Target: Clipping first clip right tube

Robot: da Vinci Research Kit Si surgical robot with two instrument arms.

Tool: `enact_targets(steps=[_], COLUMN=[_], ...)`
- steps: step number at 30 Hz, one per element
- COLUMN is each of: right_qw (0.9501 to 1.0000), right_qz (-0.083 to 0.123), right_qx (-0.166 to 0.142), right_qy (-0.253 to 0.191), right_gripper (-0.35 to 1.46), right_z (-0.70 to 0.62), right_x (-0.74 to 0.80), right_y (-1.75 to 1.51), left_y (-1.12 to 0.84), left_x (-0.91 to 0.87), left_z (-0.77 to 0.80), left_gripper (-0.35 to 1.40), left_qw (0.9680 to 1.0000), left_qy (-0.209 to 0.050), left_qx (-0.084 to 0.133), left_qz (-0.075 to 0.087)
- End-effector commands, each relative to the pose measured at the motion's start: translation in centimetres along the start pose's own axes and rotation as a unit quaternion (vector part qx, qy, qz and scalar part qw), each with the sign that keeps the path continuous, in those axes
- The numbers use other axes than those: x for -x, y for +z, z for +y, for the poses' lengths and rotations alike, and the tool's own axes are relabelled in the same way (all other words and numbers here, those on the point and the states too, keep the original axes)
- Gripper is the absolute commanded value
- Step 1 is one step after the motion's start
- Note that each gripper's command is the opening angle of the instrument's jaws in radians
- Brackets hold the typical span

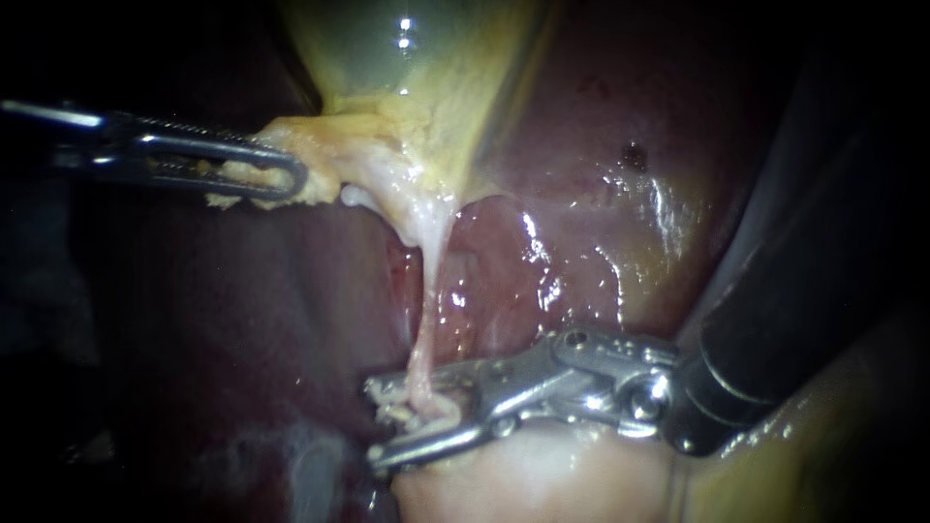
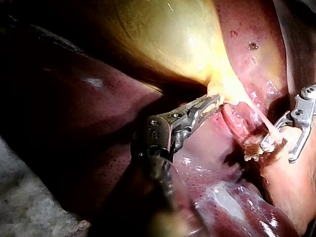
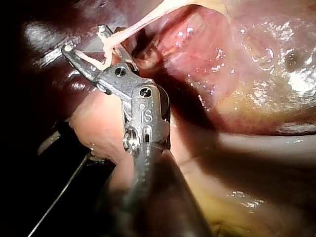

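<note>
Two instruments are working here, and I am judging the step as set up but not yet fired. I am pulling with my left instrument (image 1: 281, 179), whose jaws are lying closed on the yellowish fringe at the neck of the gallbladder (image 1: 436, 77), drawing it toward the endoscope view's left. That pull is stretching one thin, pale tube (image 1: 436, 281) taut, running from the gallbladder's neck down across the wet, dark-red liver (image 1: 601, 223).

I am bringing my right instrument (image 1: 378, 423) in low from the right, and its jaws are standing apart with a clear gap, one on each side of the tube's lower end. The tube is passing between them near their tips, resting against one jaw rather than being pinched from both sides. The right wrist view is showing the same: jaws spread, the pale strand crossing between them.

No clip is showing anywhere on the tube, so I am treating the clipping itself as undone. Whether a clip is sitting loaded inside the jaws, I cannot tell. Only one tube is showing clearly, so I cannot confirm which one it is. What I am reckoning is left: seating the tube deeper between the jaws, closing them squarely across it, then opening and backing off.
</note>
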Motion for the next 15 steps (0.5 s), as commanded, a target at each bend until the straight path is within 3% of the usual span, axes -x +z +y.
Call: enact_targets(steps=[1, 15], right_qw=[1.0, 1.0], right_qz=[0.001, 0.003], right_qx=[0.0, -0.002], right_qy=[0.001, 0.002], right_gripper=[0.49, 0.48], right_z=[0.0, -0.04], right_x=[-0.01, -0.05], right_y=[-0.01, -0.04], left_y=[0.0, 0.0], left_x=[0.0, 0.0], left_z=[0.0, 0.01], left_gripper=[-0.35, -0.35], left_qw=[1.0, 1.0], left_qy=[0.0, 0.0], left_qx=[0.0, 0.0], left_qz=[0.0, 0.0])
